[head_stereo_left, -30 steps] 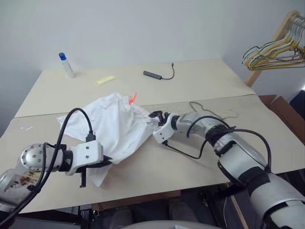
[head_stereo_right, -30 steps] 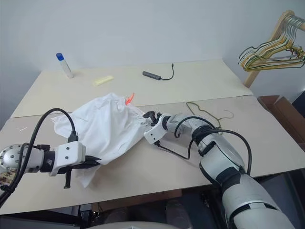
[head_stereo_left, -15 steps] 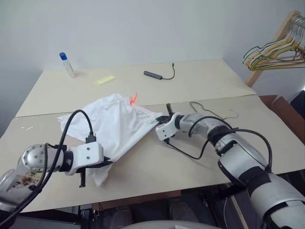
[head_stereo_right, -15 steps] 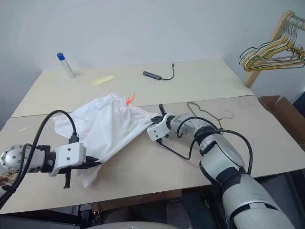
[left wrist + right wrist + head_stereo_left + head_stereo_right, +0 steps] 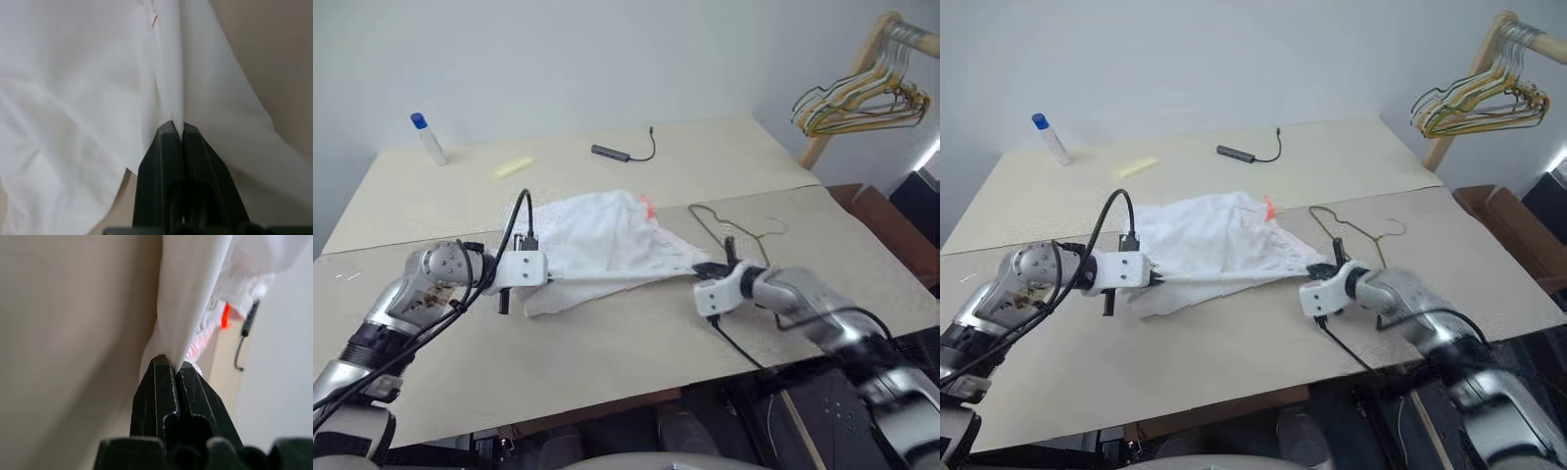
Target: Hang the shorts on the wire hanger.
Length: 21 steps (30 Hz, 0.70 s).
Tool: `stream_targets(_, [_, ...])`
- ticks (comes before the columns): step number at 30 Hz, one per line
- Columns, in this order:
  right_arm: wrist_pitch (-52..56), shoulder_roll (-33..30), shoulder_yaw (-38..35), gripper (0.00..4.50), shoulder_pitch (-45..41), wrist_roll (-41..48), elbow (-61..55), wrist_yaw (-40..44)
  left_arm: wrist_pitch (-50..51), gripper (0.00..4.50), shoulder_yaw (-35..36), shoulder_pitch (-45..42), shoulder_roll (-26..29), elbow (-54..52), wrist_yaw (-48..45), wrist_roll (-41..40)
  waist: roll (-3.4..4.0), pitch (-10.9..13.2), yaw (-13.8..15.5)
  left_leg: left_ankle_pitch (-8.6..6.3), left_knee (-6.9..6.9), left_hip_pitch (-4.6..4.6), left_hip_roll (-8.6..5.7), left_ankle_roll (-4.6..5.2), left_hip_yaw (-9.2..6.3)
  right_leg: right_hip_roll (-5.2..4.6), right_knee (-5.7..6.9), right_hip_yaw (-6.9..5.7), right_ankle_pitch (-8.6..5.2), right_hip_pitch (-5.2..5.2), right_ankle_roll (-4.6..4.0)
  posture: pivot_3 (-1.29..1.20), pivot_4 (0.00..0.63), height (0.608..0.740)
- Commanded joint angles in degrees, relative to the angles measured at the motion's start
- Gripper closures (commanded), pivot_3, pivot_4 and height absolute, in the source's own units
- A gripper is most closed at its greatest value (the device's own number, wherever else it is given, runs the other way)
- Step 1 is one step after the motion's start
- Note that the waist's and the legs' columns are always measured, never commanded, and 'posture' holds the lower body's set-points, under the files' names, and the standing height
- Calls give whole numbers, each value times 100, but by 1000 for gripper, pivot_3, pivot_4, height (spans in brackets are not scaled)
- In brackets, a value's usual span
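Observation:
The white shorts (image 5: 607,240) lie stretched out flat across the middle of the table, with a red-orange tag (image 5: 646,206) at their far edge. My left gripper (image 5: 549,278) is shut on the shorts' left end; the left wrist view shows fabric pinched at its tips (image 5: 177,128). At the right corner, my right gripper (image 5: 709,268) is shut on the cloth too, and white cloth runs out of its tips (image 5: 175,363). The wire hanger (image 5: 732,227) lies flat on the table just beyond the right gripper, beside the shorts, hook pointing right.
A blue-capped bottle (image 5: 429,137), a yellow strip (image 5: 513,167) and a black cable with a grey adapter (image 5: 622,153) sit at the table's far side. A bunch of hangers (image 5: 857,93) hangs on a wooden rack at the right. A brown box (image 5: 1508,220) stands beyond the table's right edge.
My right gripper closed on the shorts' edge and pulled it to the right. My left hand moved forward with its end. The bunched shorts are now spread out between them. The camera turned right.

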Motion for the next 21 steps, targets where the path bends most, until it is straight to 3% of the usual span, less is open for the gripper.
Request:
stream_targets(1, [150, -435, -572, 4477, 338, 932, -1089, 780, -538, 4500, 442, 126, 632, 121, -412, -163, -3, 2, -110, 0, 0, 2, 1, 0, 1, 0, 0, 0, -1, 2, 1, -169, 0, 740])
stream_targets(7, [-75, -251, -675, 4477, -54, 1434, -752, 921, -326, 4500, 1171, 1379, 1409, -1141, -1283, -1460, -7, 6, -252, 0, -3, 13, 12, 0, 10, 0, 0, 4, -2, 6, 1, -142, 0, 740])
stream_targets(11, [104, 253, -779, 4477, -1095, 1743, 124, 897, 81, 4500, 1373, 1149, 1040, -1286, -643, -1390, -13, 12, -154, 0, 0, 16, 10, -1, 10, -1, 1, 0, -2, 10, 1, -131, 0, 740])
stream_targets(13, [276, 732, -859, 4477, -2147, 1639, 1047, 508, 747, 4500, 1317, 290, 593, -978, 6, -1109, -11, 17, -86, 1, 0, 21, 6, 0, 8, 0, 3, -1, -1, 15, 1, -132, 0, 740])
stream_targets(16, [461, 1434, -895, 4477, -3792, 1153, 2755, -726, 1089, 4500, 1230, -1419, -177, 207, 1155, -437, -15, 21, -63, 12, 12, 13, -8, -2, -13, 0, 7, -9, 8, 13, -2, -125, 0, 740])
stream_targets(21, [203, 2290, -1103, 4477, -5879, 698, 5200, -3768, 471, 4500, 989, -4548, -1185, 3396, 4714, 1087, -16, 20, -82, 15, -13, -27, -13, -10, -72, -14, 24, -17, 13, -34, -6, -106, 0, 740])
